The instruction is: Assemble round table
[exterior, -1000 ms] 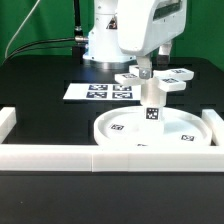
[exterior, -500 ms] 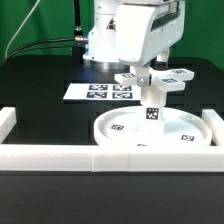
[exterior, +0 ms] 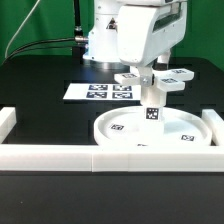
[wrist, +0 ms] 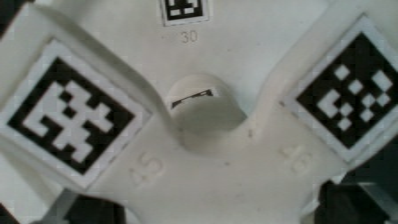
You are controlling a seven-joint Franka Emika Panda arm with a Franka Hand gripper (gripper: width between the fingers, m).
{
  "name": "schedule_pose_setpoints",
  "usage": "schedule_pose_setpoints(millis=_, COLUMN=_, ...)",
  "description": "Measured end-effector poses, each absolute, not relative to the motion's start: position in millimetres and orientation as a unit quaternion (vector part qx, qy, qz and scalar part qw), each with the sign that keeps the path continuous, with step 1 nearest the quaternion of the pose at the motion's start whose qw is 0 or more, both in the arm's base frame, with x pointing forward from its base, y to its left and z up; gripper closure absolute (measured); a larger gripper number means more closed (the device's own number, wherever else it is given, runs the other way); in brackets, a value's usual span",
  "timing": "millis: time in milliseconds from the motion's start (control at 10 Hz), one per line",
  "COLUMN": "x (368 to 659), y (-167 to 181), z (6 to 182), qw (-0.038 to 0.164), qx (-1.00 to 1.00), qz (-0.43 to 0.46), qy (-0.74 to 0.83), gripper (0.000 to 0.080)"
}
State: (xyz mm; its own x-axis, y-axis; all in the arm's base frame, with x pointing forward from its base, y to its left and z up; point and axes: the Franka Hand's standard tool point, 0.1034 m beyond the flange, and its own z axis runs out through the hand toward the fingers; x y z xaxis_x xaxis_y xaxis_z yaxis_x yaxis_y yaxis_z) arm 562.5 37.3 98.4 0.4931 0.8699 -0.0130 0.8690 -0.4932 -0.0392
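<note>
The large rimmed disc top [exterior: 120, 131] lies flat at the front of the table. The short cylinder leg [exterior: 153, 111] stands upright at its centre, with a tag facing the camera. The cross-shaped base [exterior: 160, 82] sits on top of the leg with its tagged arms spread level. My gripper [exterior: 146, 70] comes straight down onto the base. In the wrist view the base [wrist: 196, 60] fills the frame, with the leg below showing between two of its arms. My gripper [wrist: 212, 203] has dark fingers [wrist: 338, 199] on either side of one white arm, still nearly wide open.
The long white border rail [exterior: 50, 156] runs along the front, right against the disc top, with an upturned end at the exterior view's left [exterior: 6, 121]. The marker board [exterior: 100, 91] lies flat behind the disc top. The robot's base [exterior: 100, 45] stands at the back.
The hand's housing has shifted slightly over the base. The base, leg and disc top stay where they were.
</note>
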Motion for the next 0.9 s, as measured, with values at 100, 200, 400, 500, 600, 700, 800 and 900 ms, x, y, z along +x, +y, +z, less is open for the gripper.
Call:
schedule_pose_setpoints(millis=100, x=562.5, y=37.1, z=98.4, qw=0.014, qx=-0.868, qz=0.016, qy=-0.496, gripper=0.0360)
schedule_pose_setpoints(millis=200, x=562.5, y=36.8, z=98.4, qw=0.014, qx=-0.868, qz=0.016, qy=-0.496, gripper=0.0360)
schedule_pose_setpoints(millis=400, x=562.4, y=37.1, z=98.3, qw=0.013, qx=-0.906, qz=0.016, qy=-0.422, gripper=0.0360)
schedule_pose_setpoints(millis=500, x=562.3, y=37.2, z=98.3, qw=0.013, qx=-0.931, qz=0.017, qy=-0.365, gripper=0.0360)
schedule_pose_setpoints(millis=600, x=561.9, y=38.0, z=98.3, qw=0.013, qx=-0.955, qz=0.017, qy=-0.296, gripper=0.0359)
schedule_pose_setpoints(millis=700, x=559.7, y=39.2, z=98.3, qw=0.016, qx=-0.976, qz=0.018, qy=-0.216, gripper=0.0359)
schedule_pose_setpoints(millis=800, x=558.9, y=40.9, z=98.5, qw=0.015, qx=-0.987, qz=0.018, qy=-0.156, gripper=0.0359)
schedule_pose_setpoints(millis=900, x=557.3, y=41.5, z=98.6, qw=0.013, qx=-0.996, qz=0.013, qy=-0.084, gripper=0.0357)
